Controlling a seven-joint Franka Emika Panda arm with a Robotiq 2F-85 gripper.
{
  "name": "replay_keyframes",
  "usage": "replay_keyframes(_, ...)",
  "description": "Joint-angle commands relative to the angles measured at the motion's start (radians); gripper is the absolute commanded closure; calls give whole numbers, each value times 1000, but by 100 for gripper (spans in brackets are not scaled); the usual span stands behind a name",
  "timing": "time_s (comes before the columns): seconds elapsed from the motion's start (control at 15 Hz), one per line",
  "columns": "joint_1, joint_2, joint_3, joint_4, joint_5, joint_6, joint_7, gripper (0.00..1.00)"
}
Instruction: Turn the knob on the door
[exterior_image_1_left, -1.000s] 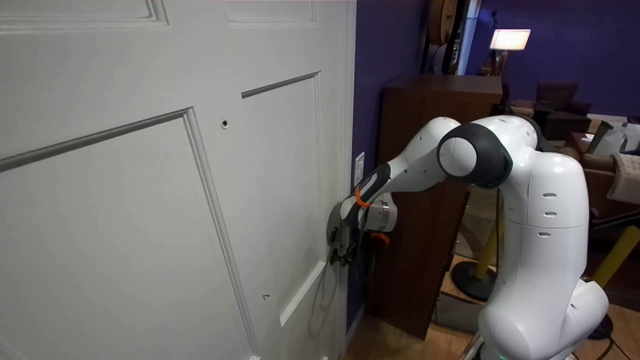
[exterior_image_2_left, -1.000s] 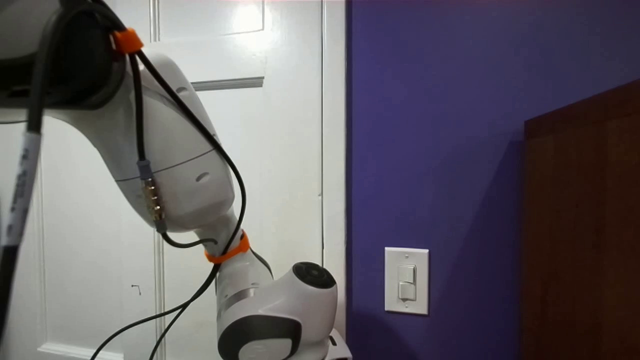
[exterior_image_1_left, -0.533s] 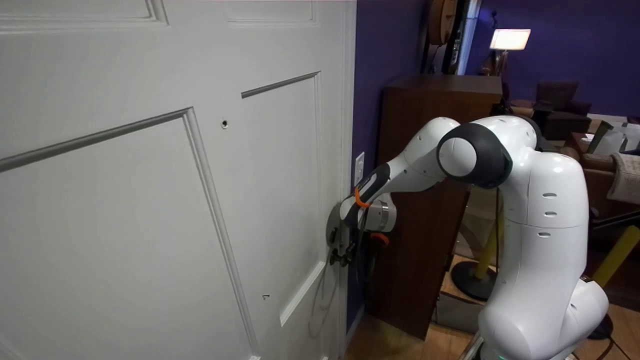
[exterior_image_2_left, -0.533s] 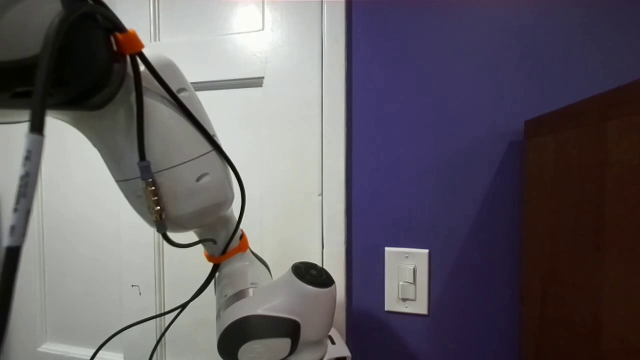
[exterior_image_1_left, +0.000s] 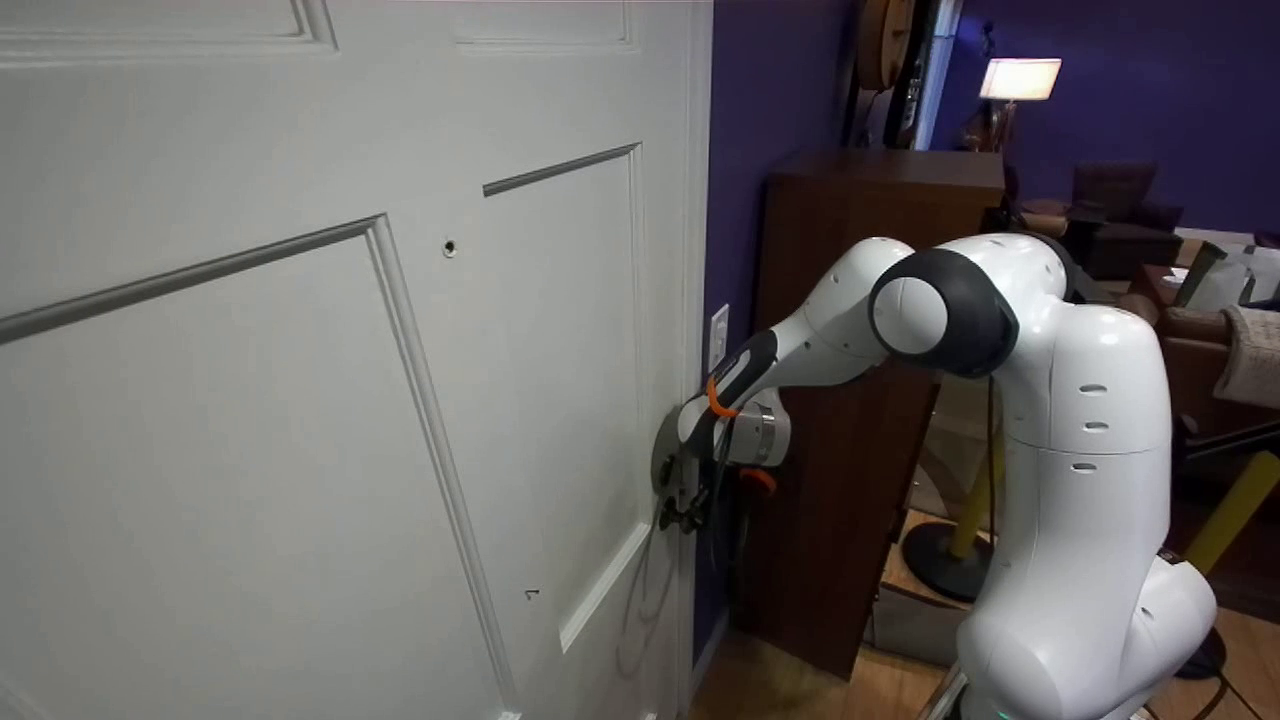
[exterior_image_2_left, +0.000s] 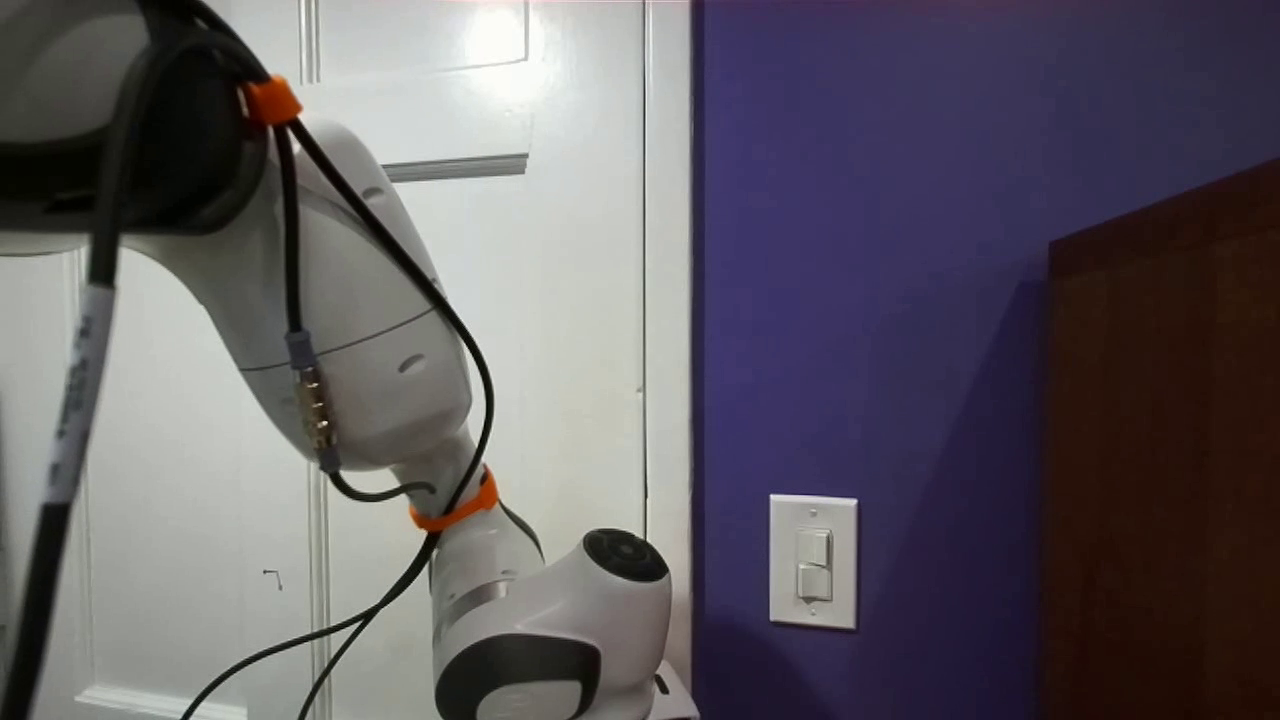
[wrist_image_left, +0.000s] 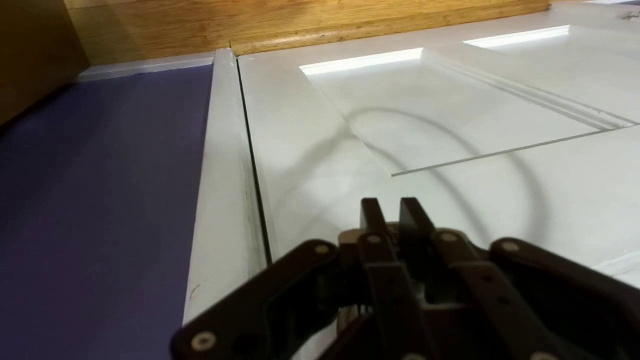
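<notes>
Illegibly blurred cable label (exterior_image_2_left: 80, 395), gripper (wrist_image_left: 392, 206) near the door (exterior_image_1_left: 300, 450).

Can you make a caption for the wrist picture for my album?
Dark robot fingers in front of a white door beside a purple wall.

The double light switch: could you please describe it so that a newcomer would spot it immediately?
In an exterior view, find the purple wall between the white panelled door and the brown wooden cabinet. Low in that view, nearer the door, is the double light switch, an upright white plate. Two rockers, one above the other, set it apart from door and cabinet.
</notes>
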Motion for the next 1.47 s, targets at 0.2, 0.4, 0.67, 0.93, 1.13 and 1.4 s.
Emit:
replay_keyframes(0.2, 2, 13, 6, 16, -10, 11, 6, 99)
replay_keyframes(0.4, -14, 18, 17, 20, 21, 10, -4, 99)
replay_keyframes(0.67, -78, 14, 68, 30, 170, -6, -58, 99)
replay_keyframes(0.93, -150, 17, 109, 39, 396, -53, -169, 99)
replay_keyframes(1.13, -181, 26, 113, 42, 489, -98, -209, 99)
replay_keyframes(1.4, -90, 34, -15, 61, 630, -203, -247, 99)
